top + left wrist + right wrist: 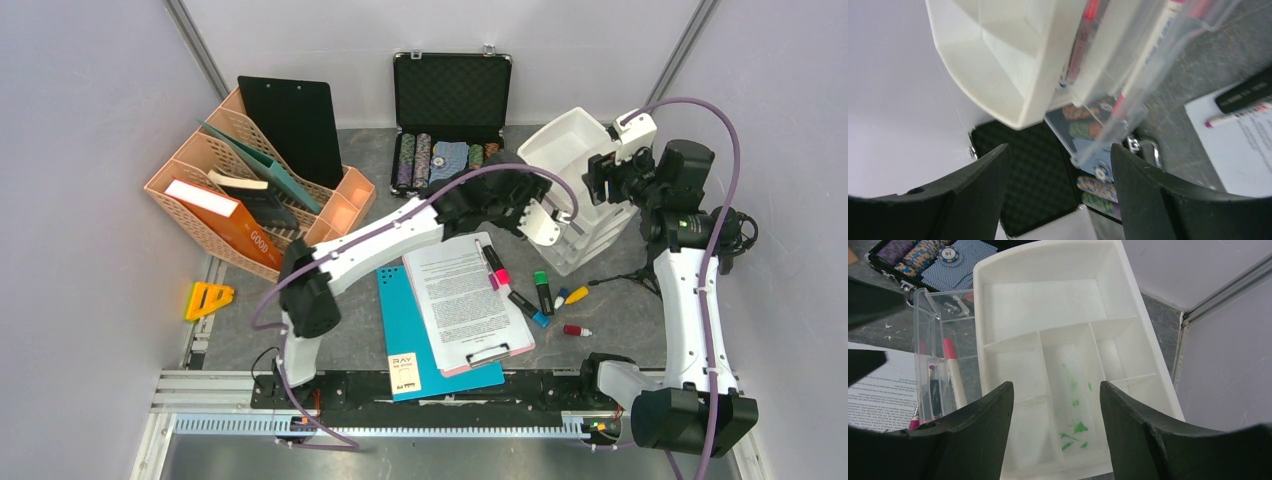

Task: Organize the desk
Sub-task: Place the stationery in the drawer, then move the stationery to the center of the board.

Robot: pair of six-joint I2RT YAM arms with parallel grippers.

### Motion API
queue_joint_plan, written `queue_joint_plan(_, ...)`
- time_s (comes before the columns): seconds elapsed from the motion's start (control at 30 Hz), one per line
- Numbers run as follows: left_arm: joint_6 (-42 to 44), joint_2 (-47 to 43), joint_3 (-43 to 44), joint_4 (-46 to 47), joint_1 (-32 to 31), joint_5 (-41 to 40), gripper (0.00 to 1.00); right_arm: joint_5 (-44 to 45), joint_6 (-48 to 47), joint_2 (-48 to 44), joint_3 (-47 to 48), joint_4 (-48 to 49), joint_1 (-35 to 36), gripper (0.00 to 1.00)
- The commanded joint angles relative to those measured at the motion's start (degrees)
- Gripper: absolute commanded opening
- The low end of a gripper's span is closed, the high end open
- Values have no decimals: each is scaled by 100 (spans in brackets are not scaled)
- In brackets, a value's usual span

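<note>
The desk point(350, 330) is a dark grey mottled top. A white compartment organizer point(575, 145) with clear drawers stands at the back right. My left gripper point(548, 222) is open and empty beside its pulled-out clear drawer point(1128, 85), which holds pens. In the left wrist view my left gripper point(1060, 167) hangs over the black case point(1038, 180). My right gripper point(1055, 405) is open and empty just above the organizer's top tray point(1048, 305), which has green smears; it also shows in the top view point(600, 182). Loose markers point(541, 291) lie in front of the organizer.
A clipboard with paper point(462, 300) lies on a teal folder point(405, 335) at the front centre. An orange file rack point(250, 200) with books stands at the back left. An open black case of poker chips point(450, 150) sits at the back. A yellow triangle point(208, 298) lies at the left.
</note>
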Motion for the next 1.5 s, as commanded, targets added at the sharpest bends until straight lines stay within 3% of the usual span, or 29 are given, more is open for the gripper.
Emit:
queue_joint_plan(0.0, -1328, -1272, -774, 136, -31, -137, 82, -290, 112, -46, 127, 160, -36, 70)
queue_joint_plan(0.17, -3327, -1644, -1581, 166, 0, -404, 88, -444, 160, -113, 161, 233, -36, 71)
queue_joint_plan(0.3, -5237, -1458, -1974, 211, 130, -750, 88, -488, 211, -94, 134, 239, -36, 71)
queue_joint_plan(0.43, -7041, -1345, -2456, 471, 455, -438, 87, -519, 249, -106, 113, 239, -36, 71)
queue_joint_plan(0.63, -8612, -1318, -3422, 1552, 553, -317, 88, -488, 241, -142, 55, 244, -36, 71)
queue_joint_plan(0.8, -9940, -929, -3454, 1768, 544, -326, 93, -467, 222, -131, 25, 226, -36, 71)
queue_joint_plan(1.07, -10839, -308, -3296, 1490, 449, -801, 94, -415, 146, -119, -77, 224, -36, 70)
queue_joint_plan(1.47, -11051, -70, -3239, 1384, 255, -1265, 94, -440, 108, -122, -182, 241, -36, 70)
